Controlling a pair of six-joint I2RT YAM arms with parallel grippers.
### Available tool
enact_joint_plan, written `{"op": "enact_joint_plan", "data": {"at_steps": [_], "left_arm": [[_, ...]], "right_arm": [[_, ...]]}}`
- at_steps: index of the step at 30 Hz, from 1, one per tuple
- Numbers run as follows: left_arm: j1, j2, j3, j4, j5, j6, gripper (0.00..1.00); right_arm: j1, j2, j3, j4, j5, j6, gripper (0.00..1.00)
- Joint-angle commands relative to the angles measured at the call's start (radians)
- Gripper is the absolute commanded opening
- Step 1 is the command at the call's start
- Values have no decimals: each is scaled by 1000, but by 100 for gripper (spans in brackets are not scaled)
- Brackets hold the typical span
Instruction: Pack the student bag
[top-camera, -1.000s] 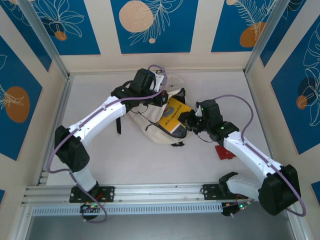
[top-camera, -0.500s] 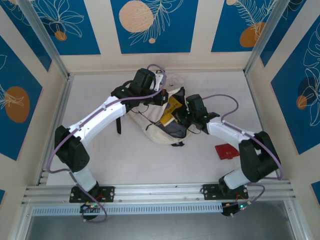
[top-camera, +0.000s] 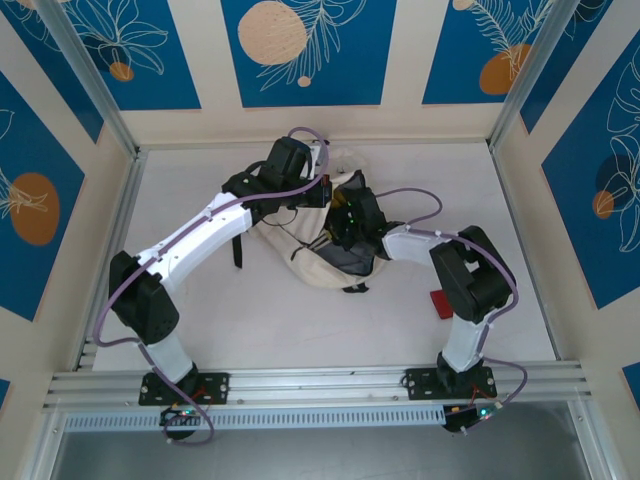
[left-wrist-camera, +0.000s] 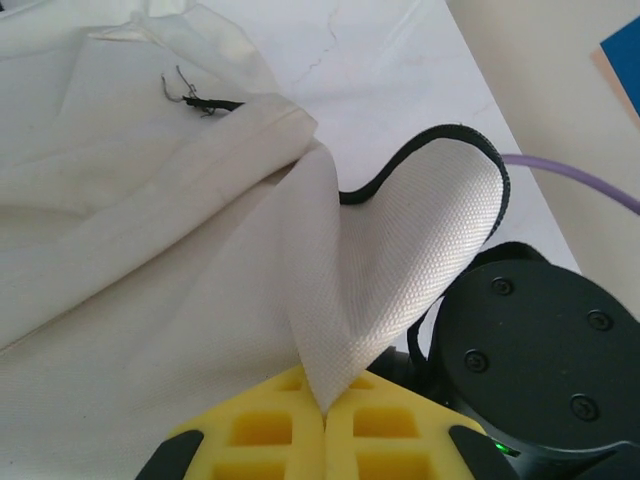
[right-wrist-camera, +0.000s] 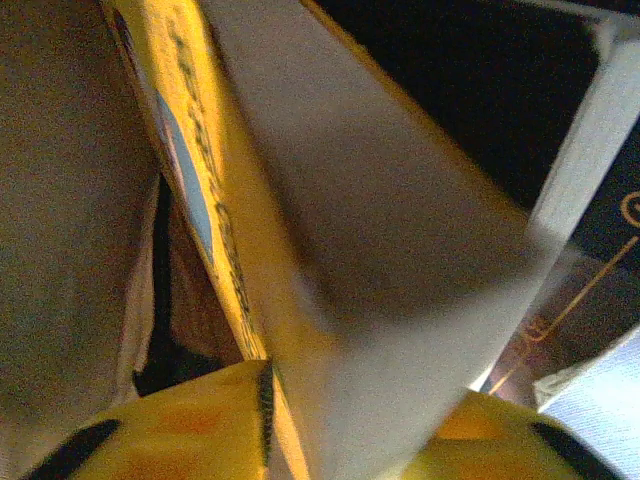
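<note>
Looking down from above, the student bag (top-camera: 315, 262) is slumped near the middle of the table (top-camera: 250, 320), a bit toward 12 o'clock. The left gripper (left-wrist-camera: 325, 420) is at the bag's 12 o'clock edge, with its yellow pads pinched tight on a cream flap (left-wrist-camera: 400, 250) with black trim. The right gripper (right-wrist-camera: 330, 440) reaches in from 3 o'clock, down in the bag's opening. A yellow book (right-wrist-camera: 235, 275) runs between its fingers, and honestly I can't tell if it's gripping it or loose. A red thing (top-camera: 439, 300) lies at the bag's 4 o'clock.

robot test booth, white table (top-camera: 200, 320), aluminium rails (top-camera: 320, 385), blue patterned panels (top-camera: 350, 60)
</note>
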Motion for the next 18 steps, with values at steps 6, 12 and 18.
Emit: {"op": "enact_joint_plan", "data": {"at_steps": [6, 12, 18], "left_arm": [[2, -26, 17, -23, -55, -41, 8], [2, -35, -18, -35, -47, -72, 21], [14, -88, -89, -74, -81, -135, 67]], "right_arm": [[-47, -194, -154, -78, -74, -48, 65], [-62, -441, -294, -365, 16, -127, 65], [-79, -647, -265, -715, 169, -242, 65]]}}
